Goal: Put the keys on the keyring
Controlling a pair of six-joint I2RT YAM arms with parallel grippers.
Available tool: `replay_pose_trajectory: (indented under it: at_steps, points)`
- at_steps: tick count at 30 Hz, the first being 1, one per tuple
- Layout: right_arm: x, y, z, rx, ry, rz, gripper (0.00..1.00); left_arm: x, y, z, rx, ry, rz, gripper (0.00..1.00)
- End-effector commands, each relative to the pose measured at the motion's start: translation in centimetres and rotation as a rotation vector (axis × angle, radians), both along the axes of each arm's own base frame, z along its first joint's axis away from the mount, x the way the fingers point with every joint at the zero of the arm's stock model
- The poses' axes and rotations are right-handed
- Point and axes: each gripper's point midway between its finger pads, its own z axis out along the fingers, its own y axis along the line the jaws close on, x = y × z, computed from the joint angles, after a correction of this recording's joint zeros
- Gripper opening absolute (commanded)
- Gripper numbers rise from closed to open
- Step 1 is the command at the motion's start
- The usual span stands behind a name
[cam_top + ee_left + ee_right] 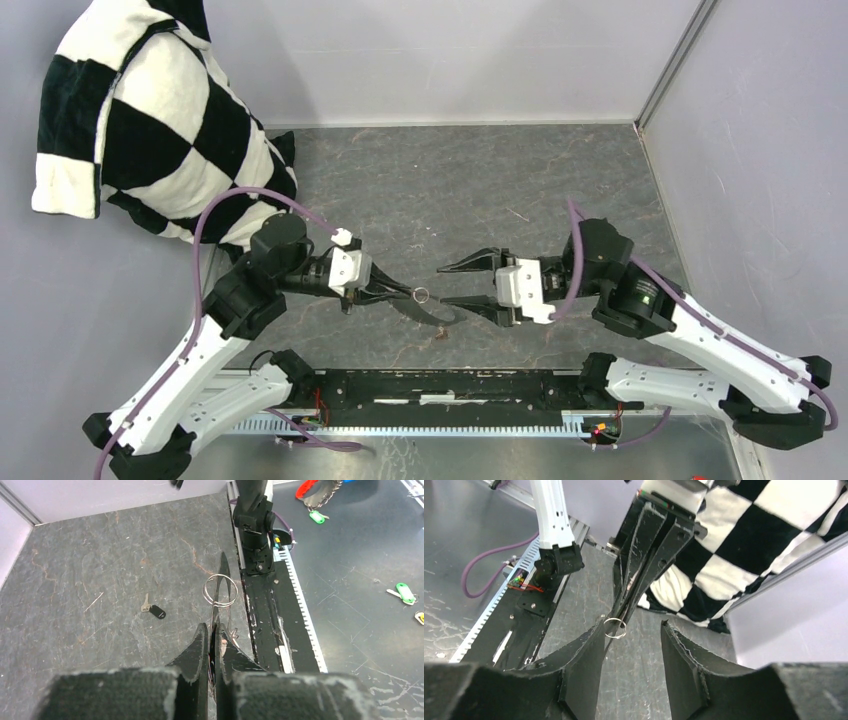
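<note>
Biggest thing first: the grey stone-look table (430, 180) is sitting under everything, and a black-and-white checkered cushion (150, 130) is slumping in the corner well off to the far left of the keyring (421, 295). The left gripper (408, 293) is clamping down hard on that keyring, pinching the thin flat piece edge-on right at its tapered tips and holding it up off the table. The right gripper (633, 625) is sitting just to the right of the keyring with its jaws spread and nothing in them, one finger almost brushing the loop. The only key I'm spotting on the table is the black-headed key (156, 611), lying flat below the keyring on the side away from the arm bases. I'm not finding the red one for sure. What's worrying me is that the pinch is on the thin flat piece, not on the wire, so I'm guessing any nudge from that close right finger is going to spin the loop or pop it out. And a key lying flat on hard stone is begging to skate away when the fingers close on it.
</note>
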Motion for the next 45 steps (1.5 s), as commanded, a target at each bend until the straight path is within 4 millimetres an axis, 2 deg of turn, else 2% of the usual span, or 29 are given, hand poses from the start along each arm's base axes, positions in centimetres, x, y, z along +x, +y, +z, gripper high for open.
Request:
replay_pose_trajectory:
  at_steps: [1,3,6,11,14,17,19,23,27,29,31,35,37,39,42,45]
  points:
    - [1.5,0.4,0.4,-0.011,0.035,-0.088,0.51,0.0,0.4,1.4,-0.062,-0.159,-0.005,0.02]
    - [2.5,0.8,0.5,-0.007,0.121,-0.145,0.55,0.1,1.0,1.0,-0.05,-0.327,-0.022,0.02]
    - [3.6,1.8,0.7,-0.024,0.356,-0.226,0.6,1.2,1.9,0.8,-0.019,-0.535,0.008,0.02]
    - [2.1,3.1,0.4,-0.056,0.559,-0.16,0.61,1.5,3.0,-1.6,0.076,-0.819,-0.066,0.02]
    - [2.2,3.4,-0.5,-0.086,0.695,-0.189,0.64,2.0,3.6,-2.2,0.106,-0.991,-0.071,0.02]
    - [1.4,4.5,-0.6,-0.16,0.845,-0.138,0.61,3.0,4.4,-2.3,0.162,-1.181,-0.053,0.02]
    - [0.9,4.7,-1.1,-0.179,0.868,-0.113,0.61,3.1,4.7,-2.0,0.173,-1.236,-0.049,0.02]
    - [1.6,3.8,-1.8,-0.106,0.821,-0.157,0.61,2.5,4.8,-2.0,0.164,-1.307,-0.084,0.02]
    - [2.9,4.1,-2.9,-0.157,0.839,-0.24,0.51,2.5,4.9,-2.8,0.191,-1.478,-0.133,0.02]
    - [2.8,4.4,-3.2,-0.206,0.847,-0.241,0.49,3.0,4.7,-2.7,0.209,-1.538,-0.137,0.02]
    - [2.8,4.4,-3.2,-0.193,0.84,-0.235,0.53,3.7,4.5,-2.0,0.211,-1.547,-0.114,0.02]
    - [3.1,3.6,-2.3,-0.122,0.809,-0.253,0.82,4.3,4.4,-1.1,0.217,-1.541,-0.086,0.02]
    - [3.9,3.0,-1.6,-0.048,0.816,-0.3,0.96,4.2,4.3,-1.1,0.203,-1.548,-0.08,0.02]
    - [4.9,2.3,-1.3,0.022,0.857,-0.364,0.98,4.0,4.3,-1.2,0.194,-1.563,-0.086,0.02]
    - [4.9,1.6,-2.7,0.026,0.858,-0.389,0.98,3.7,4.3,-1.0,0.185,-1.574,-0.091,0.02]
    - [5.5,1.5,-2.8,0.033,0.84,-0.417,0.98,3.8,4.4,-0.8,0.186,-1.559,-0.083,0.02]
